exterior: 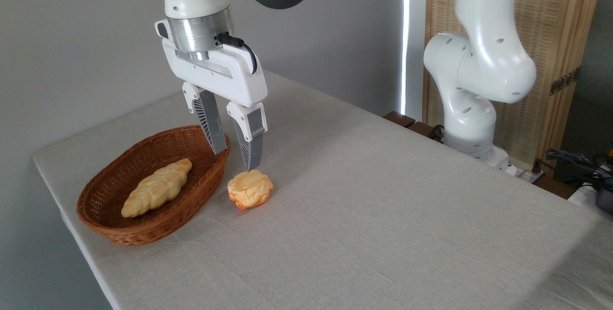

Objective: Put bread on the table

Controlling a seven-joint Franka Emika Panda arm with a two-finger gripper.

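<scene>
Grey-beige cloth is covering the large flat table [364, 214] you are working at, with a plain grey wall behind. Your long, tapered, braided golden-yellow bread [156, 188] is lying inside the brown oval wicker basket [115, 223] at the table's 9 o'clock side, its narrow end pointing toward 7 o'clock and its crust looking glossy with lightly browned ridges. Your white two-finger gripper [235, 160] is hanging open and empty, one fingertip just above the small round orange-tinged bun [250, 189], which is sitting just beside the basket at its 3 o'clock.
</scene>
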